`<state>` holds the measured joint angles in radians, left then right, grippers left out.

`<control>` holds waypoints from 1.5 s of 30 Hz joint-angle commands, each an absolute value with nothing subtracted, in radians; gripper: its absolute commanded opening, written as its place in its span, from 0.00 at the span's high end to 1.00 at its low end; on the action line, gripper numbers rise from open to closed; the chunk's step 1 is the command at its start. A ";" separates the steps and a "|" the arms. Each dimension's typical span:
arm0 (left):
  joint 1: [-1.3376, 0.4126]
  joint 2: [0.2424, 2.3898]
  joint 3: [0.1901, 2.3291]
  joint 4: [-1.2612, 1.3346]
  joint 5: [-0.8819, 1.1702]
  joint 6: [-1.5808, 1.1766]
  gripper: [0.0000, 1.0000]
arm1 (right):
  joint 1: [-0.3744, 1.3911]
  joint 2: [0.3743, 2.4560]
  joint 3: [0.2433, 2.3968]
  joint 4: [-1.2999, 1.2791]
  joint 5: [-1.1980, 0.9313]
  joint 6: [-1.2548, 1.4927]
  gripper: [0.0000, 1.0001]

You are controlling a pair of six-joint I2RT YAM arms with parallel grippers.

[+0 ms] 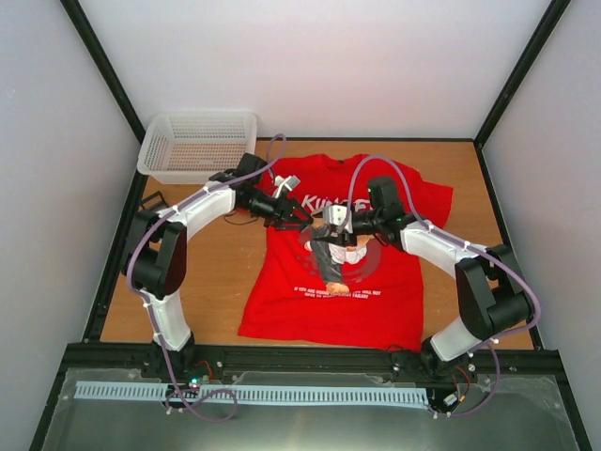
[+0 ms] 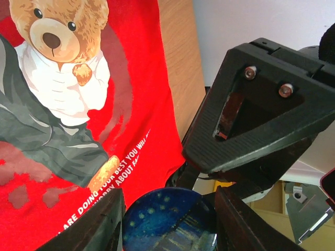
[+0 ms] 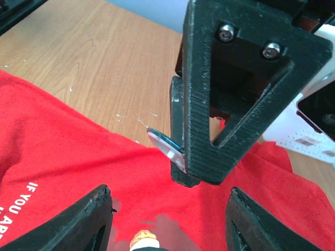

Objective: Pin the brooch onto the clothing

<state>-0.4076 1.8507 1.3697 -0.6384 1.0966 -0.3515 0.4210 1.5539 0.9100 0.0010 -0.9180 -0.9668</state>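
The red T-shirt lies flat on the table, with its bear print under both grippers. My left gripper is shut on the round dark-blue brooch and holds it above the shirt. In the right wrist view the brooch shows edge-on, pinched between the left gripper's black fingers. My right gripper is open and empty. It hovers over the shirt facing the left gripper at close range, and one of its fingers fills the left wrist view.
A white mesh basket stands at the back left, beside the left arm. Bare wooden table shows to the left of the shirt and past its collar. Black frame rails edge the table.
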 commanded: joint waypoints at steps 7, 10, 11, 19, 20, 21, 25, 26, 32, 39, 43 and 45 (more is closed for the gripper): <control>-0.423 1.794 1.352 -0.644 1.166 -0.302 0.57 | 0.419 1.609 0.971 -0.053 -1.005 -1.114 0.47; -0.426 1.786 1.338 -0.646 1.169 -0.300 0.57 | 0.419 1.632 1.004 -0.090 -1.015 -1.148 0.51; -0.427 1.784 1.334 -0.650 1.168 -0.298 0.57 | 0.419 1.634 1.007 -0.098 -1.014 -1.168 0.52; -0.441 1.783 1.323 -0.655 1.167 -0.292 0.57 | 0.419 1.658 1.067 -0.220 -1.077 -1.305 0.61; -0.440 1.783 1.324 -0.656 1.167 -0.292 0.57 | 0.419 1.661 1.073 -0.235 -1.085 -1.314 0.62; -0.441 1.784 1.327 -0.657 1.168 -0.292 0.57 | 0.420 1.661 1.074 -0.234 -1.088 -1.314 0.62; -0.446 1.788 1.333 -0.660 1.169 -0.293 0.57 | 0.423 1.670 1.085 -0.255 -1.093 -1.338 0.66; -0.448 1.789 1.333 -0.660 1.169 -0.293 0.57 | 0.423 1.670 1.087 -0.260 -1.093 -1.345 0.67; -0.452 1.788 1.328 -0.663 1.172 -0.291 0.57 | 0.427 1.668 1.081 -0.262 -1.100 -1.366 0.72; -0.471 1.796 1.329 -0.664 1.182 -0.291 0.58 | 0.431 1.679 1.101 -0.267 -1.098 -1.376 0.71; -0.474 1.797 1.329 -0.667 1.178 -0.291 0.57 | 0.430 1.678 1.101 -0.282 -1.099 -1.392 0.89; -0.474 1.796 1.327 -0.669 1.176 -0.288 0.58 | 0.431 1.675 1.097 -0.277 -1.101 -1.390 0.89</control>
